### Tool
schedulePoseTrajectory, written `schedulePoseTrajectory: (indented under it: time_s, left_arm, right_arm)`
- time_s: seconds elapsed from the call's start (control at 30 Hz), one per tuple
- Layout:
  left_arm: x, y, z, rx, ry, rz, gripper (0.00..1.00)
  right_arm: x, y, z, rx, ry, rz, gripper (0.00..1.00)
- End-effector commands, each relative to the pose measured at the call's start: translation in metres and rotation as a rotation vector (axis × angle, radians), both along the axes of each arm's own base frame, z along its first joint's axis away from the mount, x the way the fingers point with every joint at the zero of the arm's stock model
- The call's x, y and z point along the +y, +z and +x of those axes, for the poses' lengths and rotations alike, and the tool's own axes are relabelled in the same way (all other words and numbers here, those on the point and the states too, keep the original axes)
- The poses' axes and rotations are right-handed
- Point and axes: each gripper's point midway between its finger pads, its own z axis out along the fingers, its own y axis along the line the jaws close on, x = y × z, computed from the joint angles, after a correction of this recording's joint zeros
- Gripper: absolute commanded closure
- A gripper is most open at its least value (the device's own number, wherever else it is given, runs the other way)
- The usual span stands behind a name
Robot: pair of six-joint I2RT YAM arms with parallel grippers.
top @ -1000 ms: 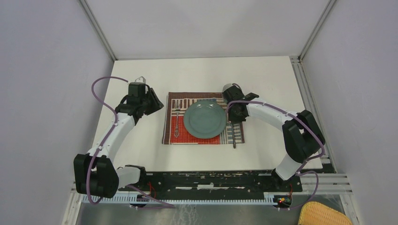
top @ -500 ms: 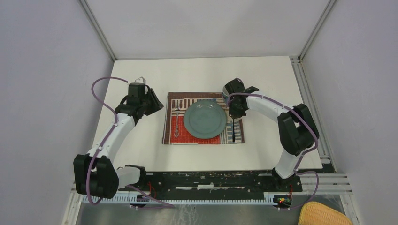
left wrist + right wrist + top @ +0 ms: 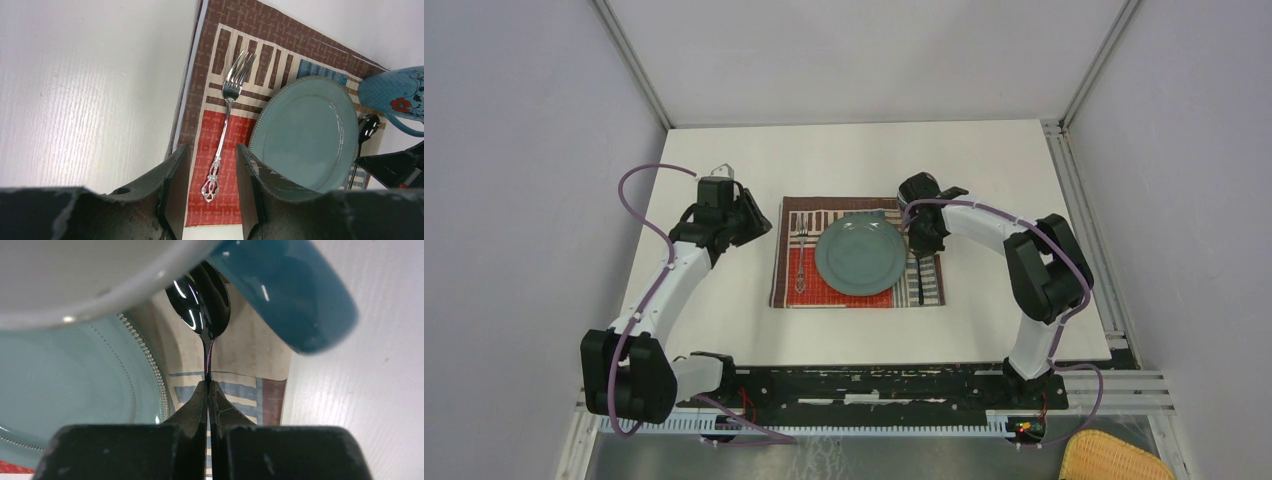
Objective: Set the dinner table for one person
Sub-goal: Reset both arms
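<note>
Right claw (image 3: pixel 207 385) was clamped shut on spoon (image 3: pixel 200 300) handle. Spoon's long axis ran straight ahead of claw, bowl farthest, just right of plate (image 3: pixel 860 255) on placemat (image 3: pixel 799 285), mid-desk (image 3: pixel 754 165); possibly touching down. Left claw (image 3: pixel 211 150) hung half-open, empty, above bare desk left of placemat.

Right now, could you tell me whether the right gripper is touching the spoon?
Touching: the right wrist view shows the right gripper pinched shut on the thin handle of the spoon, with no gap.
</note>
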Motion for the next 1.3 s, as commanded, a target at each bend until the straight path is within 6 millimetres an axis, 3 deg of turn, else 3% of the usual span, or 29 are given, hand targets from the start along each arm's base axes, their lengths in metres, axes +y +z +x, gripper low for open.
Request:
schedulePoseTrajectory:
  time_s: [0.0, 0.67, 0.77, 1.0, 1.27]
  left_arm:
    - [0.002, 0.014, 0.009, -0.057, 0.014, -0.004, 0.54]
    - [0.003, 0.015, 0.007, -0.057, 0.014, -0.004, 0.54]
    - [0.003, 0.014, 0.007, -0.056, 0.014, -0.003, 0.54]
    - [0.004, 0.015, 0.008, -0.061, 0.018, 0.001, 0.53]
    - [0.005, 0.018, 0.008, -0.069, 0.023, 0.007, 0.53]
  right_arm:
    - [0.005, -0.004, 0.009, -0.014, -0.019, 0.022, 1.00]
    - [0.001, -0.008, 0.007, -0.009, -0.047, 0.005, 1.00]
    - [0.001, -0.003, 0.008, -0.017, -0.047, 0.009, 0.91]
    - [-0.004, 0.030, 0.012, -0.088, -0.050, 0.005, 0.78]
    - [-0.010, 0.077, 0.016, -0.159, -0.030, -0.002, 0.75]
